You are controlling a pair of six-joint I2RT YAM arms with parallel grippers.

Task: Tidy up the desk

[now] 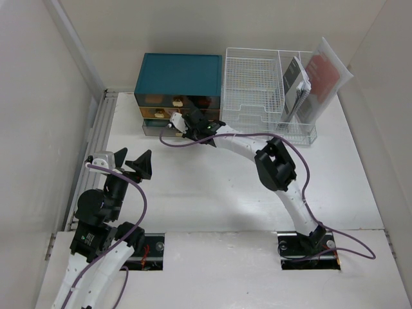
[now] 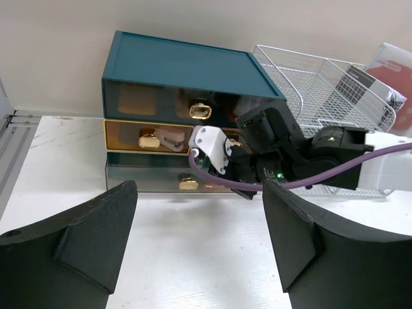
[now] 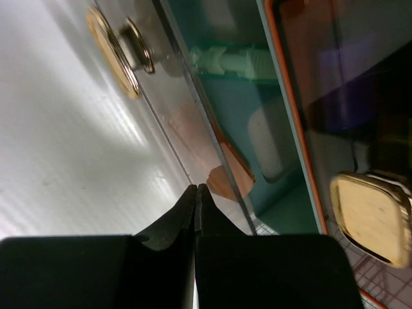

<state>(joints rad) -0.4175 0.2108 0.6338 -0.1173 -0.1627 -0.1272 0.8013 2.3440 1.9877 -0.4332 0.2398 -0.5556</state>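
The white desk (image 1: 212, 193) holds a teal drawer box (image 1: 180, 77) at the back, with four see-through drawers and gold handles. My right gripper (image 1: 207, 133) is shut on nothing, its tips (image 3: 196, 192) low at the front of the bottom drawer (image 3: 193, 116), right of that drawer's gold handle (image 3: 112, 51). The left wrist view shows it in front of the box's right half (image 2: 257, 174). My left gripper (image 1: 133, 165) is open and empty over the desk's left side, facing the box (image 2: 187, 71); its fingers (image 2: 71, 244) are wide apart.
A white wire-mesh file rack (image 1: 257, 84) stands right of the box, with a spiral notebook (image 1: 296, 87) and a red book in a clear sleeve (image 1: 325, 72) upright in its right slot. The left middle drawer holds a pinkish object (image 2: 170, 138). Walls close in on both sides.
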